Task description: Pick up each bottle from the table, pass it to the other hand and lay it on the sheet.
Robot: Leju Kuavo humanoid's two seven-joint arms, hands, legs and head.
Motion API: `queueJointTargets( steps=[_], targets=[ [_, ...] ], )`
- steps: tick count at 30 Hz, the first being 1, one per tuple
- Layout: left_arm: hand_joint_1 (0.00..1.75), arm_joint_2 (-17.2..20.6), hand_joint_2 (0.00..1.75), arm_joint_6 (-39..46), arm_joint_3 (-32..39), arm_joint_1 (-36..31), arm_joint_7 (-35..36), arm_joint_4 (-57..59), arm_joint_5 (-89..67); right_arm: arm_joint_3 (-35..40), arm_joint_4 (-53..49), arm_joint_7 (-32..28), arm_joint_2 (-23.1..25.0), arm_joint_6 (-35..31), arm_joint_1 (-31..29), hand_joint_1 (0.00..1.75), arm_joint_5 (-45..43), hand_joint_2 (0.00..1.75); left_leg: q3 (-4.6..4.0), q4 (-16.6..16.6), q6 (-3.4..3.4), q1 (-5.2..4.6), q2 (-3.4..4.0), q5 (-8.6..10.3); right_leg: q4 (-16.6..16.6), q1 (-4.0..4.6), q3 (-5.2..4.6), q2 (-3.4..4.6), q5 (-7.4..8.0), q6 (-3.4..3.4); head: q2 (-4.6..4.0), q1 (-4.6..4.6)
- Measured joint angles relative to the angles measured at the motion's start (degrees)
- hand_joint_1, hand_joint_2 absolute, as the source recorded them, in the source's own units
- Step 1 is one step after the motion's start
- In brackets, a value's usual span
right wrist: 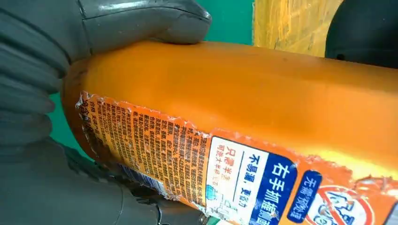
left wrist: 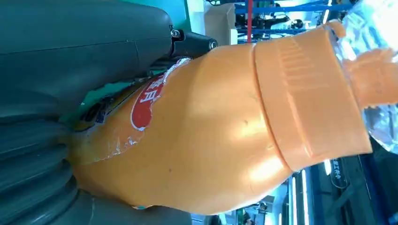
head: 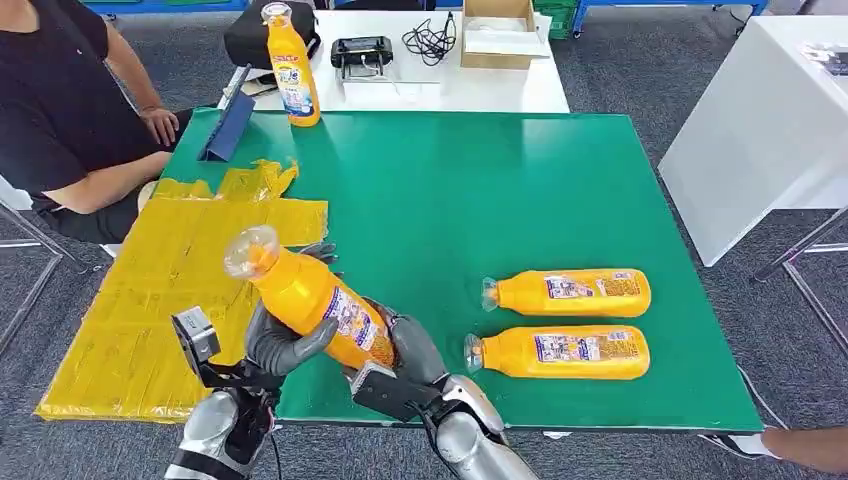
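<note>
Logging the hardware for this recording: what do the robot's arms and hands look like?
Both forearms are shiny silver metal. The left hand and right hand are grey, with a smooth thick thumb and a ribbed cover at the wrist. A small boxy camera sits on a black bracket at the left wrist, and a black block at the right. A thin black cable hangs by the left forearm.
</note>
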Motion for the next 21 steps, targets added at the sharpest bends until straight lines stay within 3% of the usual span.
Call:
queueJointTargets(
  steps=[14, 19, 20, 21],
  targets=[
    [1.75, 0.0, 1.75, 0.8, -0.3, -1.0, -1.2, 0.0, -0.9, -0.7, -2.3, 0.0, -1.0, 1.1, -0.9, 1.75, -1.5, 1.75, -0.02, 0.0, 0.0, -0.01, 0.0, 0.0, 0.0, -0.01, 0.01, -0.01, 0.0, 0.0, 0.0, 0.0],
    [1.75, -0.1, 1.75, 0.7, -0.5, -0.2, -3.0, -0.5, -2.6, -1.0, -3.6, -0.6, -1.1, -1.3, 0.0, 1.75, -0.7, 1.75, -0.03, 0.0, 0.0, -0.01, 0.0, 0.0, 0.0, -0.01, -0.01, 0.0, 0.0, 0.0, 0.0, 0.0],
    [1.75, -0.1, 1.75, 0.7, -0.5, -0.2, -3.1, -0.5, -2.8, -1.2, -3.8, -0.9, -1.1, -1.8, 0.2, 0.03, -0.7, 1.75, -0.03, 0.0, 0.0, -0.01, 0.0, 0.0, 0.0, -0.01, 0.0, -0.01, 0.0, 0.0, 0.0, -0.02],
    [1.75, -0.3, 1.75, 0.7, -0.5, -0.2, -3.3, -0.5, -3.0, -1.4, -4.0, -1.0, -1.1, -2.1, 0.3, 0.0, -0.7, 1.75, -0.04, 0.0, 0.0, -0.01, 0.0, 0.0, 0.0, -0.01, 0.0, -0.01, 0.0, 0.0, 0.0, 0.0]
  ],
)
